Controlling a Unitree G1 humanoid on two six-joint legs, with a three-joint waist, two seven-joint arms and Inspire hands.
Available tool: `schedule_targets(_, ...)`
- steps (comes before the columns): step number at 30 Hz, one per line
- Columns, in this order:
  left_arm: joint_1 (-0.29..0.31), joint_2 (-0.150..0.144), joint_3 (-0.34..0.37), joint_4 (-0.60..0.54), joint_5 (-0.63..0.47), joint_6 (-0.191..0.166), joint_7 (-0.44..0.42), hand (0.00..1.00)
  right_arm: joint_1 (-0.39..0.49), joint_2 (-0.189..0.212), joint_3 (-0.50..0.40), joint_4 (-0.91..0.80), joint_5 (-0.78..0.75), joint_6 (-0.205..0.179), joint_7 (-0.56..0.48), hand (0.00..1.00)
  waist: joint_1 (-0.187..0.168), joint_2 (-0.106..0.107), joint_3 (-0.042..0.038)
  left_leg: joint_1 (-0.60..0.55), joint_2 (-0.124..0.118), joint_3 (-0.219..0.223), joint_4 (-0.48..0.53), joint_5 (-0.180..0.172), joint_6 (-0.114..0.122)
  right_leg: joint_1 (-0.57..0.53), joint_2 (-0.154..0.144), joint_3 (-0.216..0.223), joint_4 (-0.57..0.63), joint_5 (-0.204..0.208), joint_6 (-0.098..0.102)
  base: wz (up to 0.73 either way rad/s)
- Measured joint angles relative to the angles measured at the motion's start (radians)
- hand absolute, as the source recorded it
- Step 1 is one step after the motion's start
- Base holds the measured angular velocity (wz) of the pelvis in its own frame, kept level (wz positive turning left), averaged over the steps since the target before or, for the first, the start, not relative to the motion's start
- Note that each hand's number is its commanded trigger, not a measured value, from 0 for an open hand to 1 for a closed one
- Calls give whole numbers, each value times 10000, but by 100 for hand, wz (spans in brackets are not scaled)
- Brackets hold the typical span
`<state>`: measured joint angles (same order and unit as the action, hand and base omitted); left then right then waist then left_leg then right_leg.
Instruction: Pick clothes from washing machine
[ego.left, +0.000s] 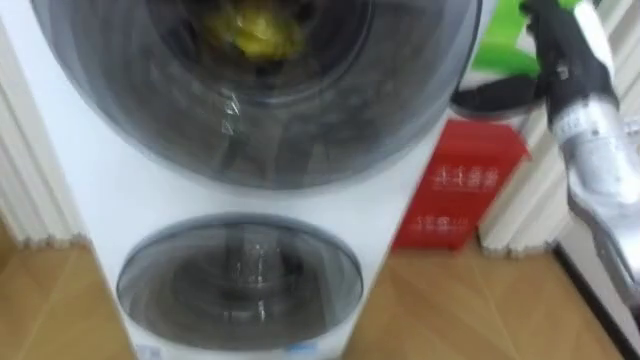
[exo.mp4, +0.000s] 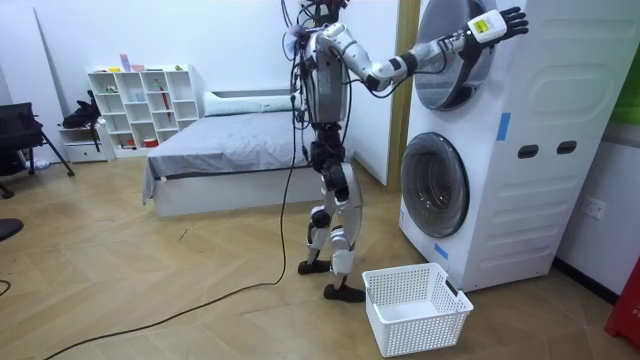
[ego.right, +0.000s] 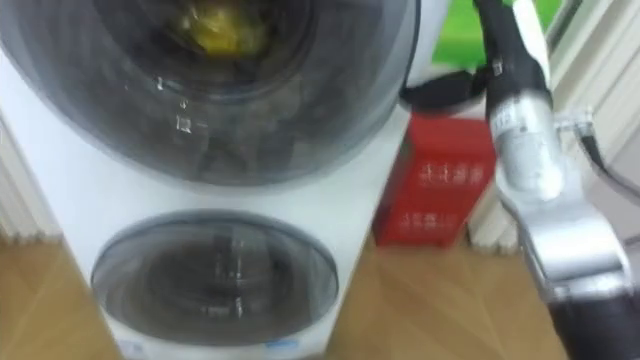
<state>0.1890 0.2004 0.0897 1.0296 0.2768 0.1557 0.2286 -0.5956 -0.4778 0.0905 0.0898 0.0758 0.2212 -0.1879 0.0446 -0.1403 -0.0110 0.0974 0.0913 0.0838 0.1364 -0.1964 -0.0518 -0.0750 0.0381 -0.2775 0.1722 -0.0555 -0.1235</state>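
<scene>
I stand facing a white stacked washing machine (exo.mp4: 520, 170). Its upper round door (ego.left: 260, 100) has dark glass, and a yellow garment (ego.left: 255, 30) shows through it inside the drum. My right arm (ego.right: 525, 150) is raised along the machine's right side. At the upper door's far edge near the machine's top, my right hand (exo.mp4: 505, 20) has its fingers straight and spread, holding nothing. The lower round door (ego.left: 240, 275) looks closed, with a dark drum behind it.
A white laundry basket (exo.mp4: 415, 305) sits on the wooden floor beside my feet, in front of the machine. A red box (ego.left: 460, 185) and something green (ego.left: 505, 40) are to the machine's right. A bed (exo.mp4: 230, 150) and a white shelf (exo.mp4: 140, 105) are behind me.
</scene>
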Motion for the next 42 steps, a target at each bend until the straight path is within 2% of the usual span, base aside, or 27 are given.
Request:
schedule_targets(1,156,23,-59,-159,4,120,-28,0,0,111,0,-44,-202,141,59,0,14,16,-4,8,-7,23,3,3,-10,-5,-6,-16,32,-113,60,0)
schedule_targets(4,349,59,-330,-471,-2,252,-42,0,3,228,4,-398,-827,409,321,0,88,14,-3,-3,-48,28,0,19,-43,-97,-25,-33,168,-209,31,0)
schedule_targets(6,335,67,-530,-509,-9,252,-45,0,3,240,12,-442,-854,410,476,0,90,18,-2,-4,-17,25,1,27,-50,-96,-8,-66,180,-233,67,0)
schedule_targets(7,324,66,-601,-534,-8,243,-62,0,3,249,14,-457,-852,410,582,0,89,18,-2,-3,14,18,10,47,-75,-96,-9,-137,213,-291,165,0)
schedule_targets(11,352,74,-752,-667,1,228,-132,0,48,222,17,-561,-836,410,713,0,80,32,7,7,31,-26,147,117,-105,-44,-22,-198,315,-422,319,5)
schedule_targets(23,335,127,-936,-664,-3,-76,-221,0,525,236,-268,-697,-805,405,706,0,86,43,39,219,22,-28,134,147,-144,250,-33,-252,313,-602,329,6)
schedule_targets(29,338,137,-1046,-653,-116,-129,-220,0,1037,233,-289,-1279,-545,403,778,0,83,48,48,215,49,57,141,147,-144,261,-14,-252,305,-671,323,0)
schedule_targets(32,369,136,-1137,-621,-113,-272,-202,0,1289,236,-281,-1543,-237,383,781,0,88,67,62,227,70,262,143,146,-145,269,-7,-253,280,-690,318,-5)
schedule_targets(36,430,144,-1246,-621,-107,-332,-75,0,2150,340,-260,-2446,59,349,827,0,90,127,93,264,86,276,151,144,-145,354,30,-257,142,-695,322,-1)
schedule_targets(41,447,140,-1240,-622,-96,-528,-54,0,3258,869,-466,-3362,815,225,1270,0,77,216,100,174,106,333,160,141,-148,321,38,-298,138,-705,340,1)
schedule_targets(42,455,133,-1248,-622,-109,-565,-54,0,3490,1083,-494,-3536,1079,184,1389,0,65,274,82,177,159,560,159,140,-149,300,48,-298,136,-705,340,0)
